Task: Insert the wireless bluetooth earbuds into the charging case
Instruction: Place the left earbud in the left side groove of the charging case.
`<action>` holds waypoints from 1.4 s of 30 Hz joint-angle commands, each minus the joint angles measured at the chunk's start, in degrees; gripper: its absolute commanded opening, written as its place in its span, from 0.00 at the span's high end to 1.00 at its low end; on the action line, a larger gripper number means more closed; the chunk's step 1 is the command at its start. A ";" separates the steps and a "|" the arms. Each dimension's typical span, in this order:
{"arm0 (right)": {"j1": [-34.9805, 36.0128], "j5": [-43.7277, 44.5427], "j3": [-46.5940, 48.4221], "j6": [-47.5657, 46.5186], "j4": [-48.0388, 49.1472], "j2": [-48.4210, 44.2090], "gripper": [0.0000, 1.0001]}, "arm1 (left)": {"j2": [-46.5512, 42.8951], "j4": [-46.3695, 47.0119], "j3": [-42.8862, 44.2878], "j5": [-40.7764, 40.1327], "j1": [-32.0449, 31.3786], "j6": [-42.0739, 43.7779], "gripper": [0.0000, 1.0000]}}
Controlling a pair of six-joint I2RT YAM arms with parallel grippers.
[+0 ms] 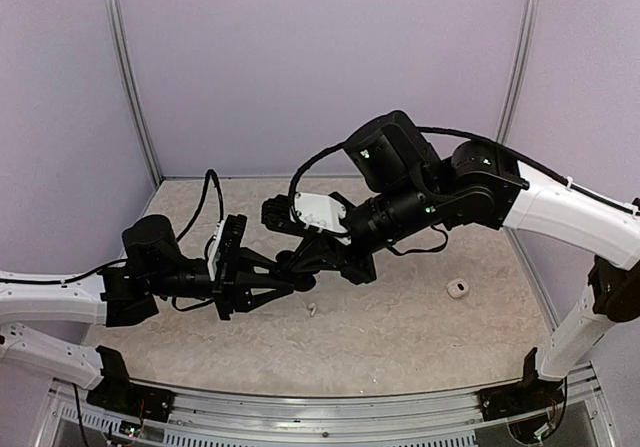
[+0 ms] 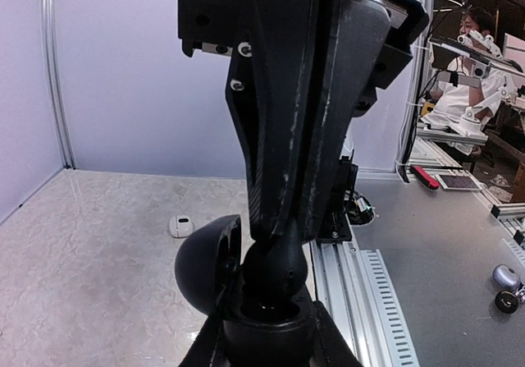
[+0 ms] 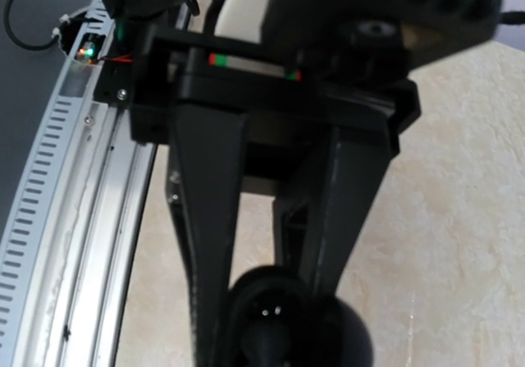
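My left gripper point(image 1: 285, 285) is shut on the round black charging case point(image 2: 267, 330), held above the table with its domed lid point(image 2: 205, 260) swung open to the left. My right gripper point(image 2: 283, 231) comes down from above, shut on a glossy black earbud point(image 2: 279, 264) that sits at the mouth of the case's well. In the right wrist view the case point(image 3: 246, 301) lies between and below the fingers point(image 3: 205, 219). A small white charging case lies on the table to the right and shows in the left wrist view point(image 2: 181, 225). A tiny white piece point(image 1: 312, 310) lies below the grippers.
The slotted aluminium rail point(image 2: 369, 301) runs along the table's near edge and also shows in the right wrist view point(image 3: 66, 219). Pale purple walls close the back and sides. Both arms meet over the table's middle left.
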 commanded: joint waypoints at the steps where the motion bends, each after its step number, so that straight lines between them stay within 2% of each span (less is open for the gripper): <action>1: 0.49 1.17 1.56 -0.56 -1.67 1.04 1.00 | 0.21 0.52 2.16 0.26 -0.30 0.73 1.00; 17: 1.61 2.80 1.61 -1.80 -3.02 2.71 1.00 | 0.79 0.83 2.26 0.09 -0.33 0.73 1.00; 21: 1.68 3.21 1.77 -1.64 -2.87 2.63 0.95 | 0.91 0.87 2.25 0.10 -0.30 0.73 1.00; 36: 1.67 1.47 2.46 -1.63 -2.61 3.15 0.96 | 0.77 0.87 2.33 -0.29 -0.24 0.73 1.00; 42: 1.70 1.32 2.43 -1.19 -2.89 3.28 0.93 | 0.58 1.45 2.18 -0.41 -0.08 0.73 1.00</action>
